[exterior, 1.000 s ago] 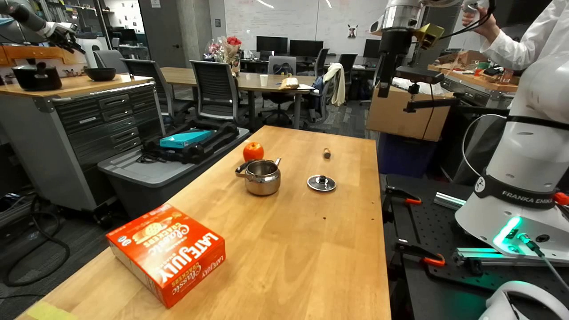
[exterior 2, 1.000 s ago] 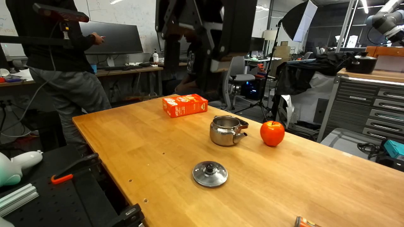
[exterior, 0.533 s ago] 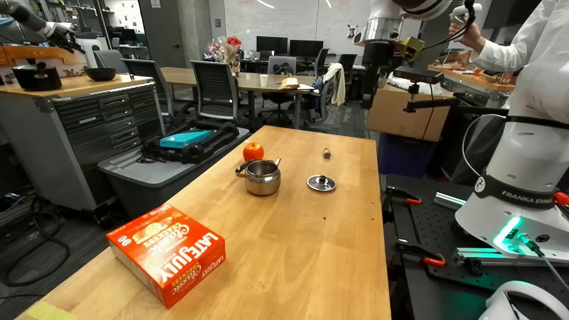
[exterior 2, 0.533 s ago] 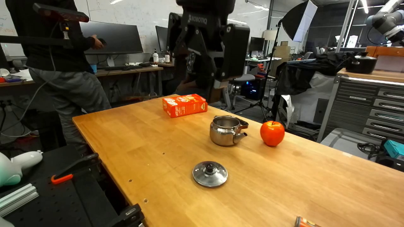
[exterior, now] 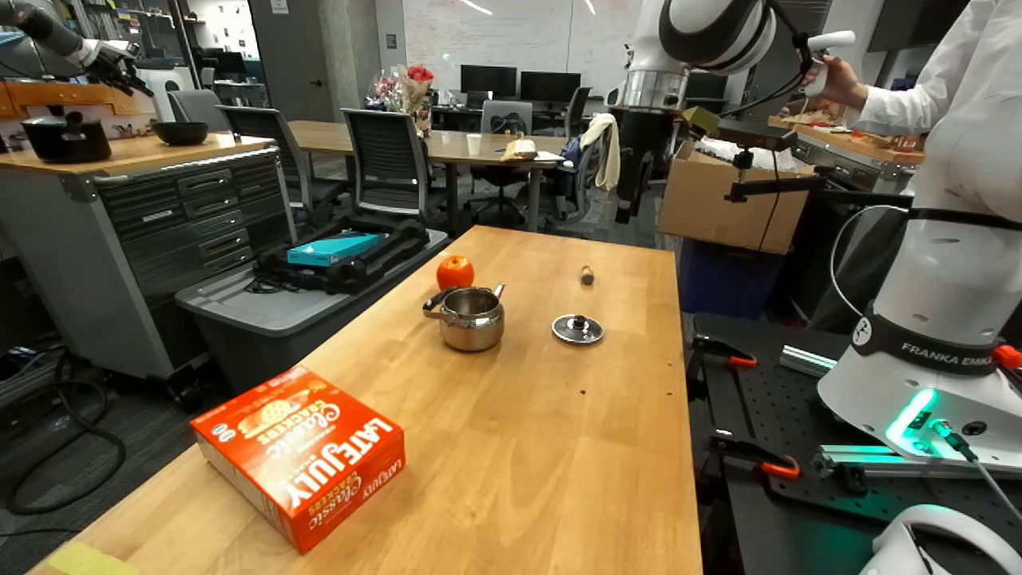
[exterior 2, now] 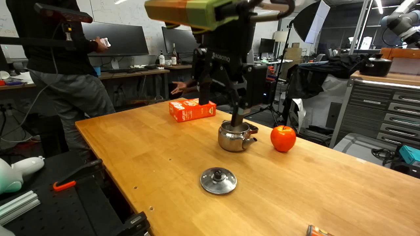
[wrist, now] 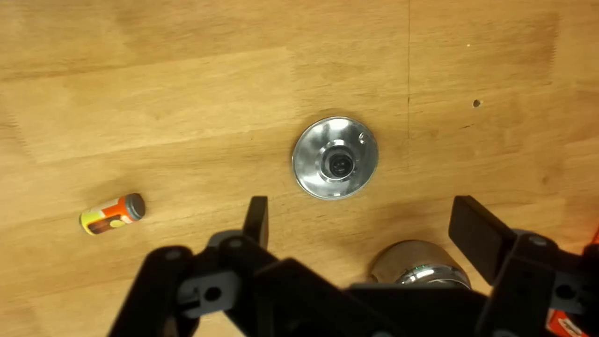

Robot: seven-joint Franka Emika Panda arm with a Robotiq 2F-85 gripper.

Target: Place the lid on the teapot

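Gripper [wrist: 362, 220]: fingers spread wide, nothing held; I have it pointing down, well above the wooden table [exterior: 519, 447].
Lid [wrist: 335, 158]: flat on the table, dark knob up; my wrist view shows it just past the fingertips, in line with the space between them.
Teapot [exterior 2: 230, 139]: upright, shiny, mouth uncovered; near the lid, not touching it. I can make out its short spout and dark handle in both exterior views. In an exterior view one finger crosses my sight line to the mouth, though the gripper is well apart from it.
Small cylinder [wrist: 112, 214]: orange, yellow and dark with a grey end, much like a battery; it lies on its side, left of the lid in the wrist view and apart from it.
Apple [exterior 2: 283, 139]: red-orange, near the teapot; an exterior view gives me a gap between them.
Cracker box [exterior: 299, 455]: orange-red, lettered LATE JULY, lying on a broad side, well apart from the lid.
Grey bin [exterior: 275, 319]: just beside the table, a teal box [exterior: 334, 247] up on top.
Drawer cabinet [exterior: 148, 231]: beyond the bin, bearing a dark lidded pot [exterior: 68, 140] and a dark bowl [exterior: 180, 133].
Back table [exterior: 315, 134]: chairs [exterior: 387, 156] by it, flowers [exterior: 415, 88] on it.
Whiteboard [exterior: 495, 32]: across the back wall, monitors [exterior: 551, 85] in front.
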